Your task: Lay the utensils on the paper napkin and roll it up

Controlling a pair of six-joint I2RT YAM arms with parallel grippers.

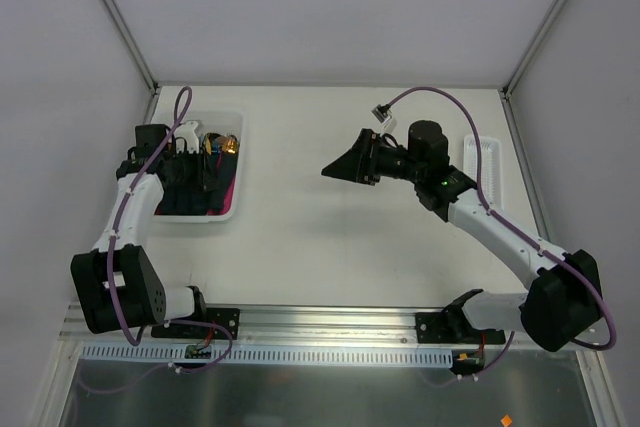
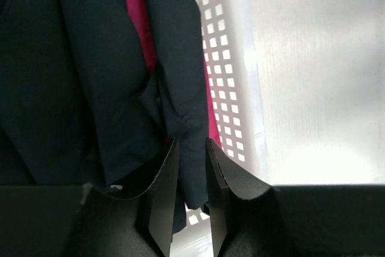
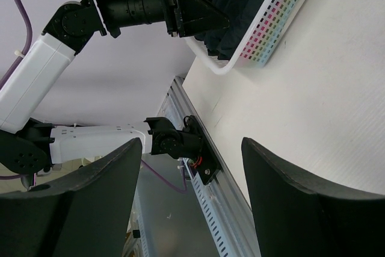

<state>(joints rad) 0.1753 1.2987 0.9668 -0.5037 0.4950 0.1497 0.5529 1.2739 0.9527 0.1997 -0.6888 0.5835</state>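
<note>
A dark navy paper napkin (image 1: 180, 187) lies crumpled in the white bin (image 1: 238, 127) at the table's left. My left gripper (image 1: 195, 162) reaches down into that bin. In the left wrist view its narrow jaws (image 2: 192, 141) are slightly open above the paper napkin (image 2: 180, 76). Gold-coloured utensils (image 1: 225, 144) show at the bin's far end. My right gripper (image 1: 330, 172) hovers open above the table's middle, pointing left toward the bin, and its fingers (image 3: 191, 148) have nothing between them.
A bright pink napkin (image 2: 137, 16) lies under the dark one along the bin's perforated wall (image 2: 225, 88). A long white holder (image 1: 487, 172) lies at the table's right edge. The bin (image 3: 271, 34) and the left arm also show in the right wrist view.
</note>
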